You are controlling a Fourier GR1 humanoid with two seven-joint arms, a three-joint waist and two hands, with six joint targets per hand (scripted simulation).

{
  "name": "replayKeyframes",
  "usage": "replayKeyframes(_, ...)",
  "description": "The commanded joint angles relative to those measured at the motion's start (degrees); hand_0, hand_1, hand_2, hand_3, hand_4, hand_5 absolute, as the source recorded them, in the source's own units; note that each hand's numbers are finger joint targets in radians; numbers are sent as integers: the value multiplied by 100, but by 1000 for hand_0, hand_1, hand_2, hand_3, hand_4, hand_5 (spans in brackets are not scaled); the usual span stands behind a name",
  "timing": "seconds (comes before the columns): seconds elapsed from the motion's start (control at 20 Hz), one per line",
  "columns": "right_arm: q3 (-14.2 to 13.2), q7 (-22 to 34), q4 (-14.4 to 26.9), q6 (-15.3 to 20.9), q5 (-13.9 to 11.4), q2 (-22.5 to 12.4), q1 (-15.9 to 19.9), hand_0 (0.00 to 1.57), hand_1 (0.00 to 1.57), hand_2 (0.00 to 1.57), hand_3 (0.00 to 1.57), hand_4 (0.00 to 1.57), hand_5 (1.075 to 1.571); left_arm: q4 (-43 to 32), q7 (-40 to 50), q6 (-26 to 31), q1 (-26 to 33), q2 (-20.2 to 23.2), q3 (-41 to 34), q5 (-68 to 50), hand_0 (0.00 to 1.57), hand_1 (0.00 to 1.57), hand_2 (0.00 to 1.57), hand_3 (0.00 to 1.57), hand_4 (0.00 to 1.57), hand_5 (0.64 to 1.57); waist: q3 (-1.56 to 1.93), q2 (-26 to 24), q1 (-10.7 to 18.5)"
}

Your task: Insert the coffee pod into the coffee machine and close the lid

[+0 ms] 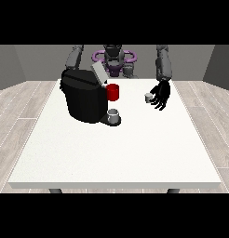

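A black coffee machine (83,98) stands on the left half of the white table (116,148), with its grey lid (98,72) tilted up and open. A grey cup (113,115) sits on the machine's tray at its right front. A small grey coffee pod (148,97) rests on the table to the right. The hand at the view's right (161,95) hangs just beside the pod, on its right side, fingers relaxed and pointing down, not closed round it. The hand at the view's left is hidden behind the machine.
The machine's red pod holder juts from its right side, above the grey cup. The table's front edge lies near the bottom of the view. Wooden floor surrounds the table.
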State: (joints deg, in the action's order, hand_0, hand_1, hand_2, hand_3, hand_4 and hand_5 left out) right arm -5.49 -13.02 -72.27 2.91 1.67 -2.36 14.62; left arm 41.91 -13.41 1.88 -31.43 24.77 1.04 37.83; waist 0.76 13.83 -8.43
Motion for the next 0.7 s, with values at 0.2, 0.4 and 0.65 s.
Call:
replayKeyframes(0.2,-274,-318,449,14,111,-120,0,0,0,0,0,418,1571,-183,-82,24,-8,-446,174,206,1138,1138,1250,1167,424,1571,-75,-142,145)
replayKeyframes(0.4,15,-451,391,46,-41,121,-350,0,0,0,0,397,1571,-162,-448,-18,-54,-626,55,29,1557,1557,1523,1427,706,1571,-76,-252,70)
replayKeyframes(0.65,-167,8,360,-162,264,-105,-294,0,0,0,0,290,1571,-338,-676,151,-63,-546,-127,-38,1373,1373,1383,1326,656,1571,-78,-631,105)
